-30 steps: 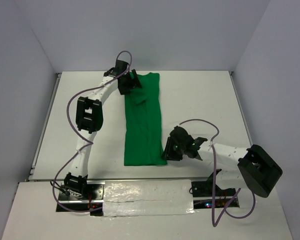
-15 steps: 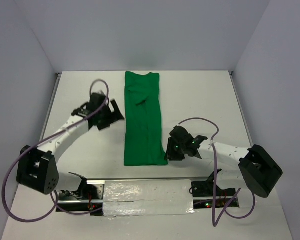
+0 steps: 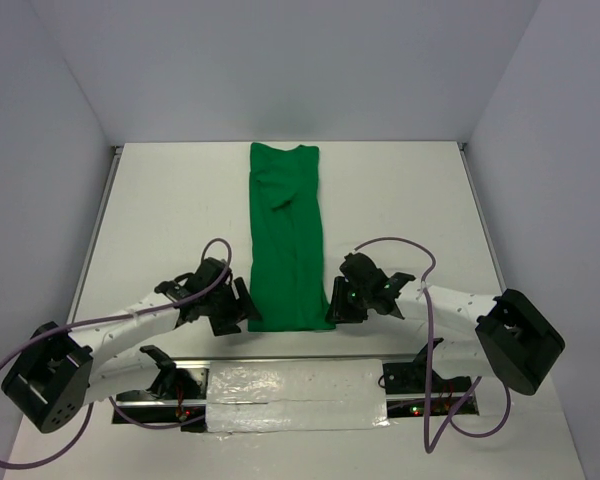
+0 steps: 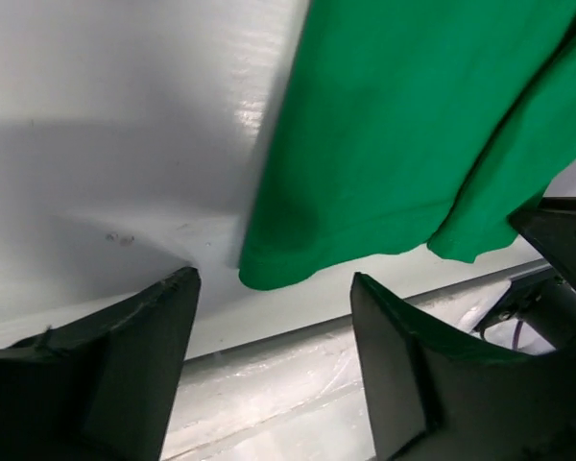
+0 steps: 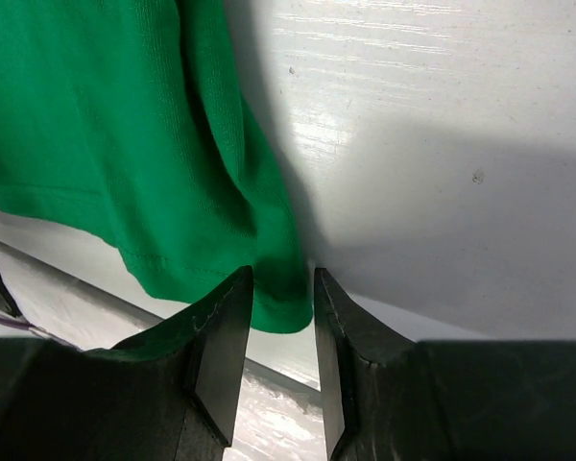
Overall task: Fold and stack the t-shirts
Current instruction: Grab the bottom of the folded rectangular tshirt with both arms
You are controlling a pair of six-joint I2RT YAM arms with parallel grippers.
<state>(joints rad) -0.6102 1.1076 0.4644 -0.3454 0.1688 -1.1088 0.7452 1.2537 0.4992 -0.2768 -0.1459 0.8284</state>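
Observation:
The bright green t-shirt (image 3: 285,240) lies on the white table as one long narrow strip, running from the far edge toward me. My left gripper (image 3: 242,308) is open and empty, low over the table just left of the shirt's near left corner. In the left wrist view that corner (image 4: 278,269) sits between the tips of my wide-open left gripper (image 4: 274,283). My right gripper (image 3: 332,305) is at the near right corner. In the right wrist view its narrow jaws (image 5: 283,274) are part open around the shirt's hem corner (image 5: 283,303), which fills the gap.
A shiny taped strip (image 3: 295,395) runs along the near edge between the arm bases. Purple cables (image 3: 390,245) loop above both arms. Grey walls close in the table at the back and sides.
My left arm has swung from the shirt's far collar end down to its near left corner, gripper open. The right gripper has stayed at the near right corner.

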